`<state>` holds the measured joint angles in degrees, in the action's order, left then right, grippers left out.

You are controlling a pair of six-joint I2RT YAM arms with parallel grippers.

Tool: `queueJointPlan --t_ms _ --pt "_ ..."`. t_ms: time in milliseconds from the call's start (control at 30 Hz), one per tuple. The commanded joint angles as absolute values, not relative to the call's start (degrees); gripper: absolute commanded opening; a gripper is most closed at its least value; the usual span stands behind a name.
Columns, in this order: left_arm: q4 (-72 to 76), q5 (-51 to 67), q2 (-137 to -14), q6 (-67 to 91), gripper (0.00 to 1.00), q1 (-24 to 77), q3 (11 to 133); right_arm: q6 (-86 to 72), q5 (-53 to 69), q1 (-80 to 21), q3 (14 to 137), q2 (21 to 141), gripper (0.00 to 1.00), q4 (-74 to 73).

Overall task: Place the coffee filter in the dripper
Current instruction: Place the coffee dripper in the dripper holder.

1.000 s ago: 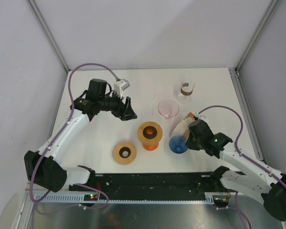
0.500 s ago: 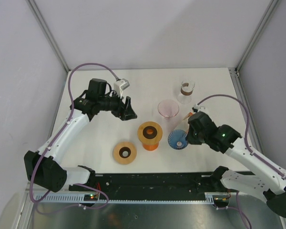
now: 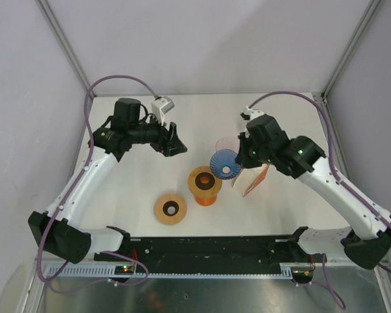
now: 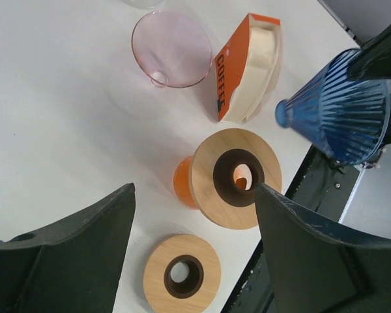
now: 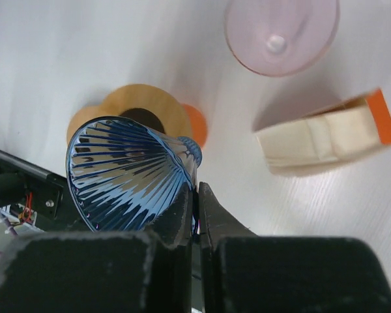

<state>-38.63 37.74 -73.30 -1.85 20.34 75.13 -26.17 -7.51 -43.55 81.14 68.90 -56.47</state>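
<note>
Nearest my side of the bench (image 3: 137,189) is a loose wooden ring (image 3: 171,208), lying flat, dark hole in the middle

Just past it and to the right is the orange stand (image 3: 204,185) with a wooden collar on top, upright, apart from the ring

Right fingers (image 5: 215,218) are pinched shut on the rim of the blue dripper (image 5: 127,173): one finger inside the wall, one outside. The dripper is off the bench, tilted well over, ribbed inside facing the right wrist cam. From the top cam it hangs just beyond and right of the orange stand, not touching it as far as I can tell

The filter pack (image 4: 247,68) (orange carton, "COFFEE" printed on the side, cream filters showing at the open end) lies on its side on the bench right of the orange stand, partly under the right arm in the top view. The filters are in the carton; none is in the dripper

Pink cone (image 4: 171,49), clear glass or plastic, sits on the bench beyond the stand, near the pack but apart from it; the blue dripper overlaps it in the top cam

Left fingers (image 4: 72,248) are spread wide with nothing between them, hanging above the far left of the bench, pointed toward the stand and ring
</note>
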Motion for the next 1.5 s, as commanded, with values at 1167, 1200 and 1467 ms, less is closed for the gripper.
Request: queueJointPlan --t_ms 1167,1200,1467 --pt "-42.0 34.1 -76.2 0.8 0.14 33.1 76.8 -18.3 12.1 -43.3 91.5 86.2 0.00 -52.4" --pt "-42.0 34.5 -76.4 0.8 0.12 33.1 76.9 -18.2 12.1 -43.3 91.7 86.3 0.00 -52.6" --pt "-41.9 34.7 -76.9 0.9 0.00 33.2 76.5 -17.7 12.5 -42.6 91.0 87.1 0.00 -52.4"
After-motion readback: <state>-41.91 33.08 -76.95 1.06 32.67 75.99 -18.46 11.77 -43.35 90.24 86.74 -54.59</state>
